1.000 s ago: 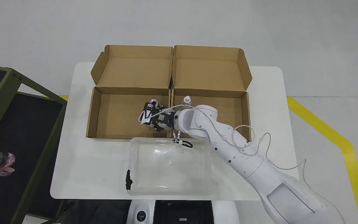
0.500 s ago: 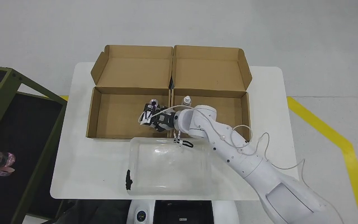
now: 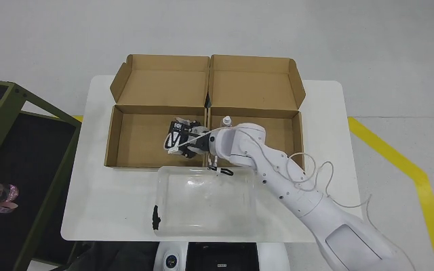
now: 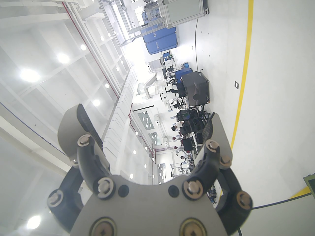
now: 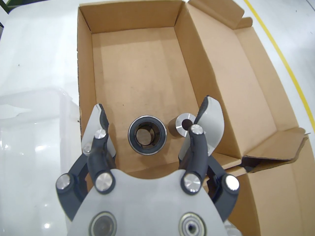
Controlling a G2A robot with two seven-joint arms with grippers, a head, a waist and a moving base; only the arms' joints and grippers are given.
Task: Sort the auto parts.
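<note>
"Sorting, sure, but which step is in hand?"

"Drop-off, it is judged. The right pincer [image 5: 153, 103] is held over the left box [image 3: 139, 139], spread wide, nothing pinched. Two parts are stood upright on the floor of that box right under it: a black-ringed sleeve [image 5: 147, 139] and a small metal cylinder [image 5: 178, 127], just beside each other but apart. Both are set at the end of the left box that borders the right box [image 3: 281, 129]."

"And the left pincer [image 4: 147, 121]?"

"Spread too, empty, pointed up at the hall. Its place relative to the left box cannot be told."

"What is called for next?"

"Probably the right pincer is to be lifted straight up out of the left box, so the cylinder under one fingertip is not knocked. Then it goes across to the right box, next to the small white bottle. The clear bin looks empty."

"What differs from a second ago?"

"Not much. The right pincer has been raised slightly over the left box and opened wider. Boxes and bin are unmoved."
</note>
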